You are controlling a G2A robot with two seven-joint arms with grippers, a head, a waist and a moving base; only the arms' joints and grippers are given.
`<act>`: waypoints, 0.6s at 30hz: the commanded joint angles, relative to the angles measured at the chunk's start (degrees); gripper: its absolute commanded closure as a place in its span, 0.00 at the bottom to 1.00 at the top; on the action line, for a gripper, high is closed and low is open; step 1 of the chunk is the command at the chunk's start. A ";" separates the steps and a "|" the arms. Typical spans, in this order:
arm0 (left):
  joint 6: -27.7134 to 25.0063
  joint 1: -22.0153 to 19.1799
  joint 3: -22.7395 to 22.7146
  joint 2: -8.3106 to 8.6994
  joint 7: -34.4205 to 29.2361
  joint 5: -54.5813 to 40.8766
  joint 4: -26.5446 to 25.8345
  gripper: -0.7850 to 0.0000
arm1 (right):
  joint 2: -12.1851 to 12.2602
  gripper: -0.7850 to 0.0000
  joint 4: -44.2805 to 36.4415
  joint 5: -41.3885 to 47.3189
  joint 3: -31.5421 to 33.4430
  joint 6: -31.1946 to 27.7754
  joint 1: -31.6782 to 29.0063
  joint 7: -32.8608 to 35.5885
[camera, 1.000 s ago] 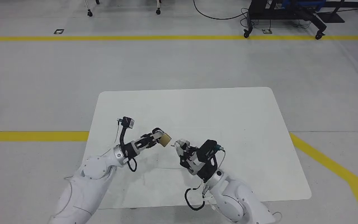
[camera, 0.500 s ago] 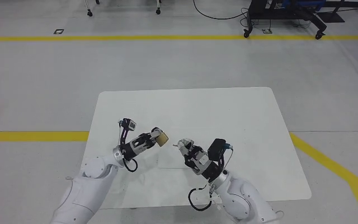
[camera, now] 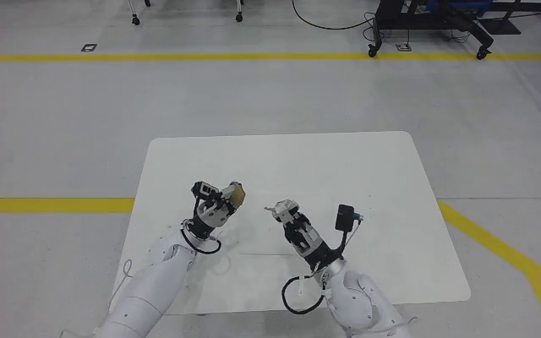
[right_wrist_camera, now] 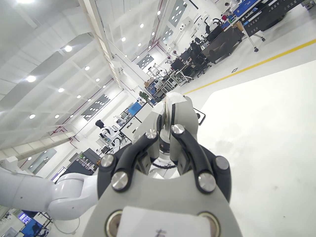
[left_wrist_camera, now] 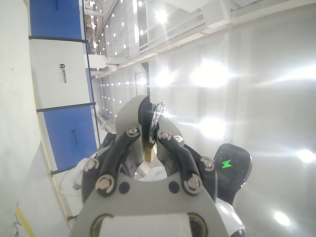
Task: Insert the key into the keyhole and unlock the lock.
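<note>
A small brass padlock (camera: 236,196) with a silver shackle is held above the white table (camera: 363,169) by my left gripper (camera: 228,199), which is shut on it. In the left wrist view the brass body (left_wrist_camera: 150,152) sits between the fingers and the shackle (left_wrist_camera: 157,117) sticks out past the left gripper (left_wrist_camera: 151,118). To its right, a short gap away, my right gripper (camera: 281,209) is shut on the key (camera: 270,208), whose tip points toward the padlock. In the right wrist view the key (right_wrist_camera: 166,117) is a thin metal edge pinched in the right gripper (right_wrist_camera: 170,107). Lock and key do not touch.
The table's near edge (camera: 254,308) runs under both arms. Yellow floor lines (camera: 59,204) pass on either side of the table. A wheeled cart (camera: 431,25) stands far off at the back right.
Both wrists have turned upward and the arms have drawn apart. The padlock moved back and left, the key moved back and slightly right, and the gap between them has widened.
</note>
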 commanded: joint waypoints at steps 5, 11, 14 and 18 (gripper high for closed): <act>1.08 -0.16 0.98 -1.06 -2.33 -4.05 0.70 1.00 | -0.87 1.00 2.02 -5.14 -2.76 0.75 1.31 -5.16; 1.08 -0.16 0.98 -1.06 -2.33 -4.05 0.70 1.00 | -0.87 1.00 2.02 -5.14 -2.76 0.75 1.31 -5.16; 0.49 -0.19 0.77 -0.99 -1.33 -3.03 0.49 1.00 | -0.87 1.00 2.02 -5.14 -2.76 0.75 1.31 -5.16; -9.51 0.73 0.21 -1.34 10.70 4.46 -3.22 1.00 | -0.89 1.00 1.97 -5.48 -2.59 1.31 1.32 -5.34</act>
